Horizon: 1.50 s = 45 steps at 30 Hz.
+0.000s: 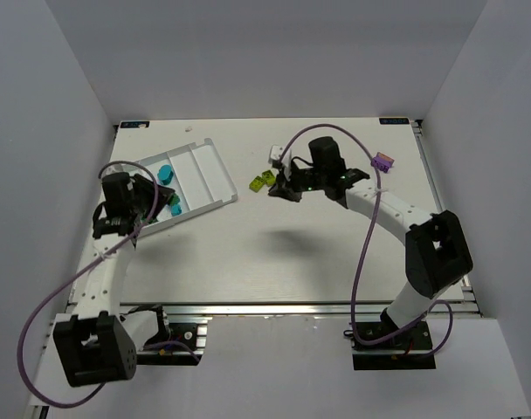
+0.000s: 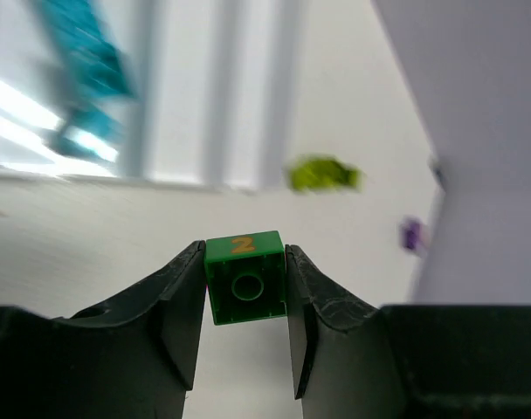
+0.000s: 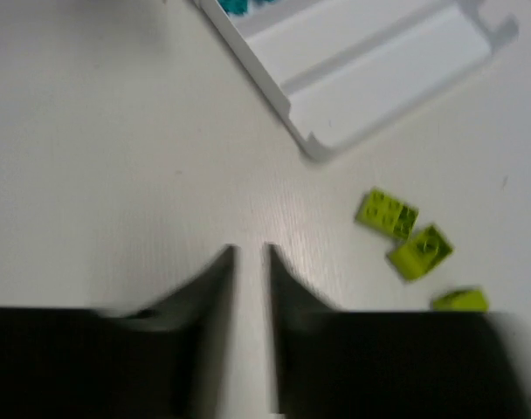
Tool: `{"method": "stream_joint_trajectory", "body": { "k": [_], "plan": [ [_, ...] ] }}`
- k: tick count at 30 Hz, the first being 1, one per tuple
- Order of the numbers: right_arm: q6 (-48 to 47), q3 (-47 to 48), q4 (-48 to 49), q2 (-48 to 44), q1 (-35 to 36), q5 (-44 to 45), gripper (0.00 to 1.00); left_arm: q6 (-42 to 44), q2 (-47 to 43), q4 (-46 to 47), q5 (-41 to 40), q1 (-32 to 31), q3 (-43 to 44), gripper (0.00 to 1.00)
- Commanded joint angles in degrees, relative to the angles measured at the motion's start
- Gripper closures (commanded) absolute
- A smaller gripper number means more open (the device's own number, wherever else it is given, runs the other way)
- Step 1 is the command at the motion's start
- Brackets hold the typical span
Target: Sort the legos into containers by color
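Left wrist view: we see a dark green brick (image 2: 244,278), marked with a 2, pinched between the fingers of the left gripper (image 2: 244,288).
Brick's place: the top view puts that gripper above the white tray (image 1: 204,170), over its left-hand compartments.
Tray: cyan bricks (image 1: 165,172) lie in its left-hand compartments. We cannot tell whether any dark green ones are in it.
Step in hand: we judge this to be carrying the brick to its compartment. We would centre it between two ridges, away from the cyan, and bring it low before letting go, so it cannot bounce over.
Right gripper (image 3: 250,262): nearly closed, with nothing between the fingers, over the tabletop (image 3: 99,157) near the yellow-green bricks (image 3: 388,212).
View differences: only the left wrist shows the held brick clearly, because the arm partly hides it from above. Only the right wrist separates three yellow-green bricks.
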Motion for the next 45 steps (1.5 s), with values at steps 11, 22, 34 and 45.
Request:
{"method": "stream_joint_trajectory", "body": {
  "k": [11,22,34,45],
  "plan": [
    [0.9,2.2,-12.0,-3.3,-15.8,-1.1,0.8,17.2,27.8,-8.8,-26.1,11.1,17.9,1.0],
    [6.7,2.1,-2.1,-1.2,-30.2,12.1,0.11,20.9,37.3,-8.8,-26.9,11.5,26.8,0.19],
    [16.5,29.8,-25.8,20.1,-40.1,26.1,0.63,13.5,18.8,7.3,4.5,11.0,10.6,0.75],
    [36.1,30.6,-25.2,26.0,-42.2,37.4,0.11,9.4,2.2,6.4,9.8,8.0,-4.3,0.31]
  ]
}}
